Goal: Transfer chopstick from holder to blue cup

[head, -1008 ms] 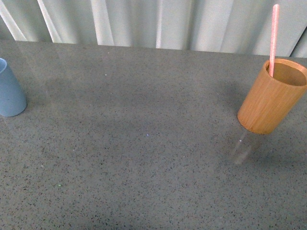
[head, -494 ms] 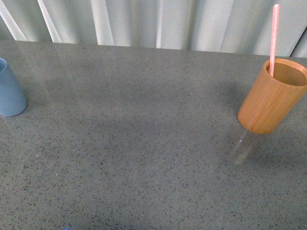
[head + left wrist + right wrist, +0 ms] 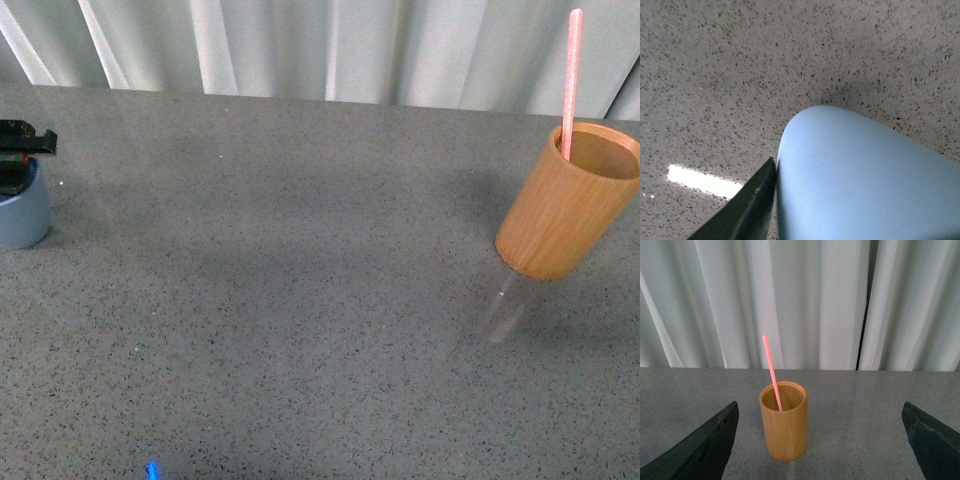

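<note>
Right wrist view, pink chopstick [image 3: 772,371] leaning in wooden holder [image 3: 784,427]; right tool [image 3: 820,408] released, left tool [image 3: 18,152] unclear

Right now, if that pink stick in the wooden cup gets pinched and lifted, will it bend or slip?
Probably stays stiff: the stick looks straight though leaning in the wooden cup. Thin and smooth-looking, it may slip or swivel when pinched.

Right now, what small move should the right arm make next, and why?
Probably ease the right hand forward toward the chopstick. In the right wrist view the chopstick stands in the holder, left of centre ahead of the wide-open hand but not yet within its grasp, and the hand grips nothing. Closing that gap seems to be what must come before any grasp.
</note>
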You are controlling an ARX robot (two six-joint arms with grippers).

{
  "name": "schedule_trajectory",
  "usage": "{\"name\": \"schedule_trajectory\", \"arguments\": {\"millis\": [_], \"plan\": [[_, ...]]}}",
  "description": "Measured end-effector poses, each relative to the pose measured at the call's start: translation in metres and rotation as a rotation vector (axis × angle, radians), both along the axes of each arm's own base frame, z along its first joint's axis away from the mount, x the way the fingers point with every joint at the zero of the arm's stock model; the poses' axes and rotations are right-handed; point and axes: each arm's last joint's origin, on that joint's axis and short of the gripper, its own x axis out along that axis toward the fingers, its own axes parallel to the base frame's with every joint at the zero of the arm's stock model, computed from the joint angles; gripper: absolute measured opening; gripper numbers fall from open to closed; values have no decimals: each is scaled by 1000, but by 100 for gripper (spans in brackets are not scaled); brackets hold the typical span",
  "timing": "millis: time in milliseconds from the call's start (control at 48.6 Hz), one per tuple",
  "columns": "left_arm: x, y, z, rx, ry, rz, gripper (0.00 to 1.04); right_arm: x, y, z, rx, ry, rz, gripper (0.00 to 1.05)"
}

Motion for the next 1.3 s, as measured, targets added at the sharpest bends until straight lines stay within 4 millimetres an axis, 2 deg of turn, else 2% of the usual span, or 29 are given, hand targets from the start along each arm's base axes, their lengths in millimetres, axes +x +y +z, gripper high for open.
{"name": "schedule_trajectory", "arguments": {"millis": [123,288,494,596,699,823,925,1028,1152,1295], "plan": [[1,-8,-3,-11,19,-10,34,0,0,0,0,0,0,95],[2,-17,15,-22,12,-55,3,0,0,0,0,0,0,95],[-2,-26,50,-4,-47,-129,3,0,0,0,0,0,0,95],[-14,-42,65,7,-64,-198,3,0,0,0,0,0,0,95],[-33,-75,70,2,-50,-322,3,0,0,0,0,0,0,95],[-57,-135,71,-8,-22,-520,3,0,0,0,0,0,0,95],[-69,-171,69,-3,-6,-628,3,0,0,0,0,0,0,95],[-80,-217,61,21,19,-752,3,0,0,0,0,0,0,95],[-80,-259,46,61,53,-833,3,0,0,0,0,0,0,95],[-72,-281,31,99,73,-852,3,0,0,0,0,0,0,95]]}}
